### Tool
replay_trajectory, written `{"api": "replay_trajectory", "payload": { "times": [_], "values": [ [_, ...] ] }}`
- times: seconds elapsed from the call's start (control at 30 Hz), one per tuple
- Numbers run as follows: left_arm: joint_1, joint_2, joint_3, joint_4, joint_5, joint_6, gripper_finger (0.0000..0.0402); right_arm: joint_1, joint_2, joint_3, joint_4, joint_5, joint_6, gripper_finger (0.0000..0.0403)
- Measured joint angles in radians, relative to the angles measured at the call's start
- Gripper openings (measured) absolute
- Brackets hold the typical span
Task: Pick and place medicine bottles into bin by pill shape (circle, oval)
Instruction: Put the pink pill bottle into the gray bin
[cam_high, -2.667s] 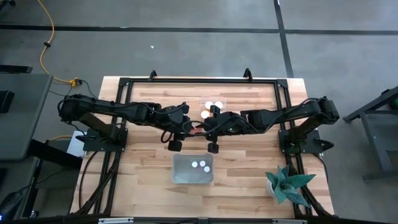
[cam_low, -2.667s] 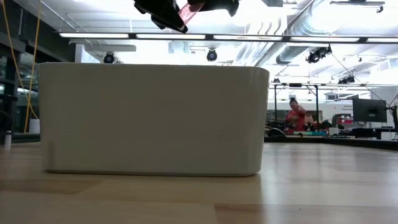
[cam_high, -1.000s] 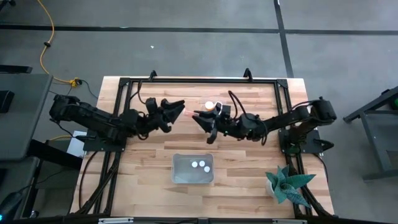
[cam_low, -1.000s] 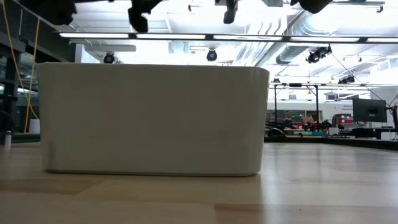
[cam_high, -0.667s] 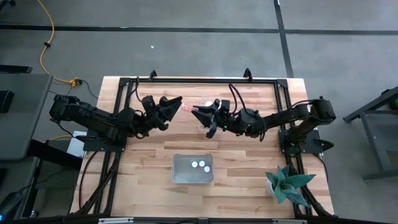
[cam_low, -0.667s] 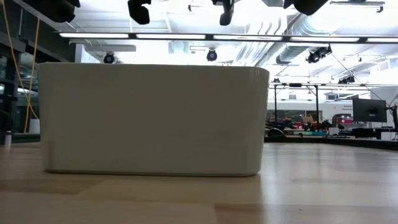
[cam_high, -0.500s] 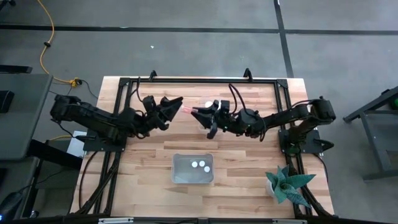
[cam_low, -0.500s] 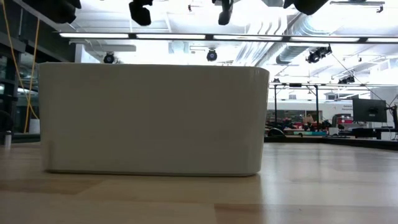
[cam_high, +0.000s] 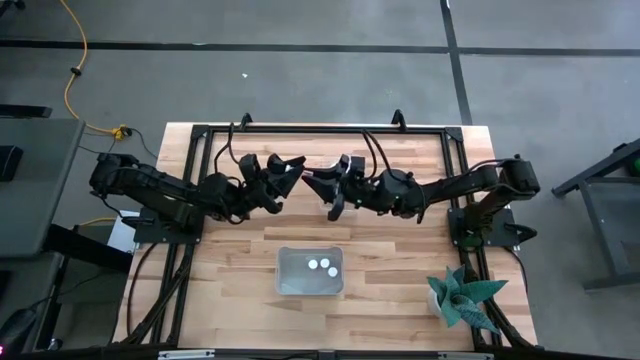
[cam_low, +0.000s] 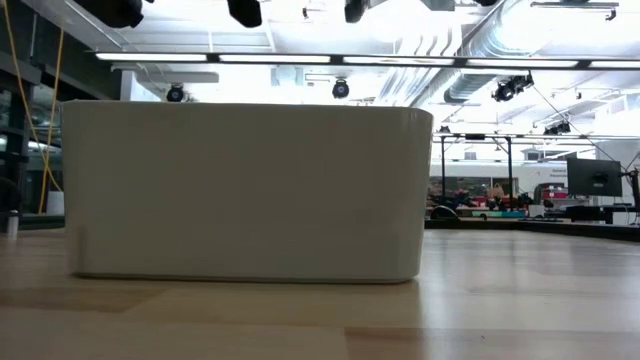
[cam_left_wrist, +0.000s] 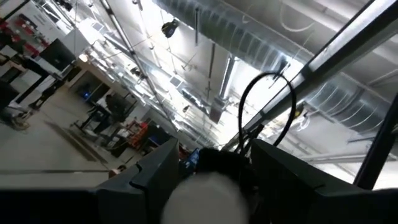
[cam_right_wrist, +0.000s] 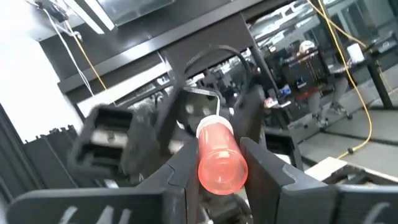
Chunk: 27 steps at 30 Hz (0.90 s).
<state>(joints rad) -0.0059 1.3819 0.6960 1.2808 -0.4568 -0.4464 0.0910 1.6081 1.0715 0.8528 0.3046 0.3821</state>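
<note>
One medicine bottle, with a pinkish see-through body and a white cap, is held high above the table's middle. My right gripper is shut on its body and shows in the high view pointing toward the table's left. My left gripper faces it, open. Its fingers stand on either side of the cap, and I see no touch. Three white-capped bottles lie in the bin. My right gripper pinches the bottle's body between its two fingers, near the bottom end. The bottle lies along the fingers, bottom toward the wrist. The cap end sticks out past the fingertips toward the left gripper. It is lifted clear, roughly level.
In the low view the bin's white wall fills the near table. A black frame rail runs round the table's edges. A potted plant stands at the near right corner.
Both grippers have risen, and in the low view they have nearly left the top of the picture. My left gripper has turned toward the right gripper, so its fingers now stand around the cap. The bottle has stayed in my right gripper.
</note>
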Motion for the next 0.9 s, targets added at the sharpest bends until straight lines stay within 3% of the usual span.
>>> {"api": "replay_trajectory", "payload": {
  "times": [0.67, 0.9],
  "values": [
    [0.000, -0.007, 0.000, 0.078, -0.027, 0.058, 0.0187, 0.000, 0.000, 0.013, 0.102, 0.081, -0.087, 0.0083],
    [0.000, -0.008, -0.001, 0.103, -0.038, 0.083, 0.0164, -0.002, 0.000, 0.013, 0.113, 0.084, -0.074, 0.0083]
  ]
}}
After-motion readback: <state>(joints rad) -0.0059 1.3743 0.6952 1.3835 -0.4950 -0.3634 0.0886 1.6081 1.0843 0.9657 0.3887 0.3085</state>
